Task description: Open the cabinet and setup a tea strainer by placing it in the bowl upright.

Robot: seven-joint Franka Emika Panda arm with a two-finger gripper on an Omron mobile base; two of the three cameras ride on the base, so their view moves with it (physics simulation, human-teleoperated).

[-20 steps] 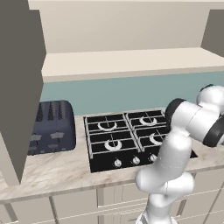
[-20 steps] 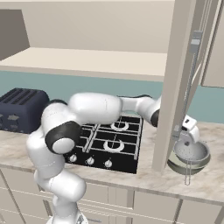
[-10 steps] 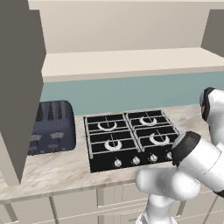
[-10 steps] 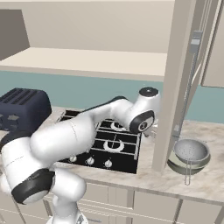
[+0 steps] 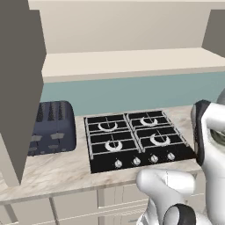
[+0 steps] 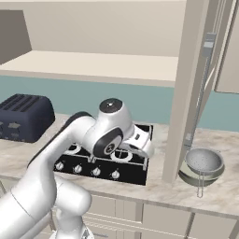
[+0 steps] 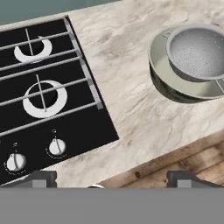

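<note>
Cabinet [image 6: 191, 88]: you see its door standing open, edge-on at the right of the right base view, with the long silver bar handle [image 6: 201, 88] running down it; the pale shelf fills the upper part of the frame.
Tea strainer [image 6: 204, 160]: you find it at the lower right of the right base view, mesh cup sitting open side up inside the bowl [image 6: 200, 176], wire handle reaching toward the near edge of the surface [image 6: 219, 196].
Bowl in the hand view: upper right of the frame, strainer cup resting in it, on the marble surface beside the black cooktop [image 7: 39, 96].
Fingers [image 7: 109, 180]: you see two dark tips at the bottom of the hand view, set wide apart, holding nothing.
Toaster [image 5: 50, 127]: dark blue, left of the cooktop in the left base view.
</note>
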